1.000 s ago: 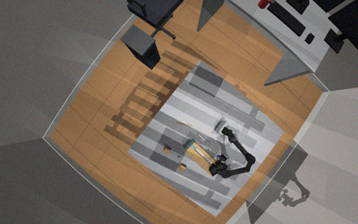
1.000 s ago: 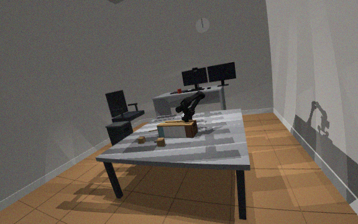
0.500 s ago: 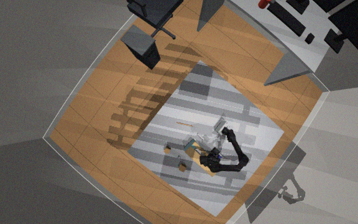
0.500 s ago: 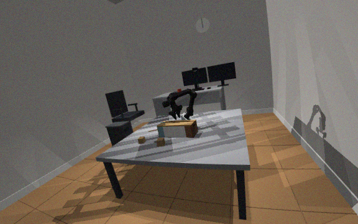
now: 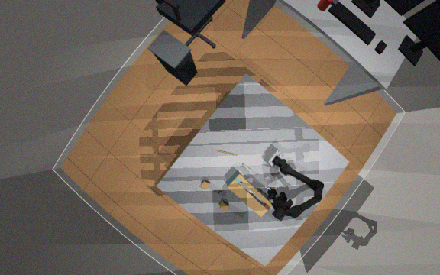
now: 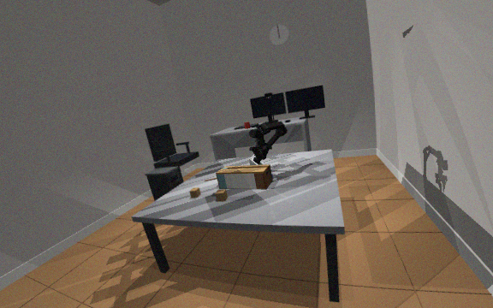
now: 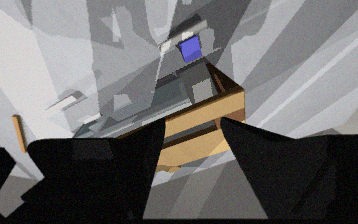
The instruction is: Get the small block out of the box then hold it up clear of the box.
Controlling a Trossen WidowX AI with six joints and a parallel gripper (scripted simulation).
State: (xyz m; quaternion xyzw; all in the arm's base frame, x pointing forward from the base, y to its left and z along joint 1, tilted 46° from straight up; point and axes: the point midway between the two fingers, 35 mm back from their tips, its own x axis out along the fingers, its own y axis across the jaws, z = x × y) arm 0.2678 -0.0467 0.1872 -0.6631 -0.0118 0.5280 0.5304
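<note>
The blue block (image 7: pixel 190 48) shows in the wrist view beyond the box's clear side and seems to lie outside on the table, near a pale bar; I cannot make it out in the top and exterior views. The box (image 5: pixel 260 209) (image 6: pixel 264 180) (image 7: pixel 215 110) stands upright, with a long slot in its wooden top and a teal part at one end. My gripper (image 5: pixel 270 192) (image 6: pixel 256 161) (image 7: pixel 192 121) is partly open, with nothing between its fingers. It is beside the box on the robot's side, tilted, with the box's top beyond the fingertips.
Two wooden cubes (image 5: pixel 205 184) (image 5: pixel 224 205) (image 6: pixel 195 192) (image 6: pixel 221 195) stand on the table on the box's far side from the arm. A thin orange stick (image 5: pixel 227 153) (image 7: pixel 19 132) lies beyond the teal end. Pale bars (image 5: pixel 246 167) (image 7: pixel 65 101) lie beside the box.
</note>
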